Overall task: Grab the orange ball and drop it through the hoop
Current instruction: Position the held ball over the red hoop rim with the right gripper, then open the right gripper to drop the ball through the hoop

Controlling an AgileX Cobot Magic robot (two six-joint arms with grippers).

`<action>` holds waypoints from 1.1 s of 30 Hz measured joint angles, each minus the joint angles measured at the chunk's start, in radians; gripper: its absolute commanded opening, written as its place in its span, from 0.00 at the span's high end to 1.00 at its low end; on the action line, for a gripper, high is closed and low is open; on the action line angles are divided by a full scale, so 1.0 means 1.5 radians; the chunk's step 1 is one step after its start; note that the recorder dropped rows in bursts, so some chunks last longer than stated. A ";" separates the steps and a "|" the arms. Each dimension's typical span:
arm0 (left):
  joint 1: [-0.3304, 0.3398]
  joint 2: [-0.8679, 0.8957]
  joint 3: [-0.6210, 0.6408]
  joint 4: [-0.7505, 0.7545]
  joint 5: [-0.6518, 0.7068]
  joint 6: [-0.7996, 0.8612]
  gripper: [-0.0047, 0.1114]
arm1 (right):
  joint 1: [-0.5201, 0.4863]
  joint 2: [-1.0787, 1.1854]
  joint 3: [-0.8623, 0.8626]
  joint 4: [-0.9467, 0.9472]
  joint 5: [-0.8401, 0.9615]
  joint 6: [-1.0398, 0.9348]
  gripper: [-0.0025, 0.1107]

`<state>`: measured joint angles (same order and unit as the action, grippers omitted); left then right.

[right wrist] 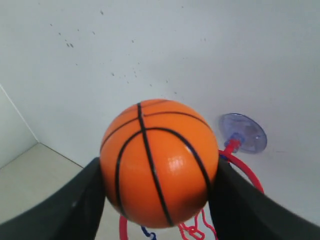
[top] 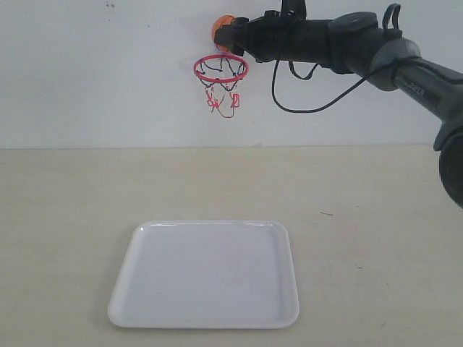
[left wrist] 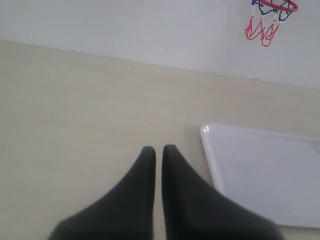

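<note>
The orange ball [top: 221, 30] [right wrist: 158, 161] with black seams is pinched between the two black fingers of my right gripper [top: 226, 35] [right wrist: 158, 172], high against the white wall. It hangs just above the hoop [top: 221, 69], whose red ring [right wrist: 245, 172] and string net show behind and under the ball, with the clear suction cup [right wrist: 242, 131] stuck to the wall. My left gripper [left wrist: 158, 148] is low over the table with its fingers nearly touching and nothing between them; the hoop [left wrist: 274, 7] is far off at that view's edge.
A white tray [top: 206, 273] [left wrist: 265, 170] lies on the beige table under the hoop, well ahead and to the right of the left gripper. The right arm [top: 347, 43] with a hanging black cable [top: 304, 101] reaches in from the right.
</note>
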<state>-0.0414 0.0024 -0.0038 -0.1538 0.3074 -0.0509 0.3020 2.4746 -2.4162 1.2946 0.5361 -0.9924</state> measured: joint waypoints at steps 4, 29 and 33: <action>0.000 0.000 0.000 0.000 0.000 0.000 0.92 | 0.002 0.006 -0.001 0.001 -0.001 0.000 0.98; 0.000 0.000 0.000 0.000 0.000 0.000 0.92 | 0.026 0.010 -0.002 -0.016 -0.089 0.059 0.62; 0.000 0.000 0.000 0.000 0.000 0.000 0.92 | 0.019 -0.011 -0.002 -0.016 -0.064 0.059 0.88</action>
<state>-0.0414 0.0024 -0.0038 -0.1538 0.3074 -0.0509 0.3307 2.4586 -2.4186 1.2705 0.4401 -0.9043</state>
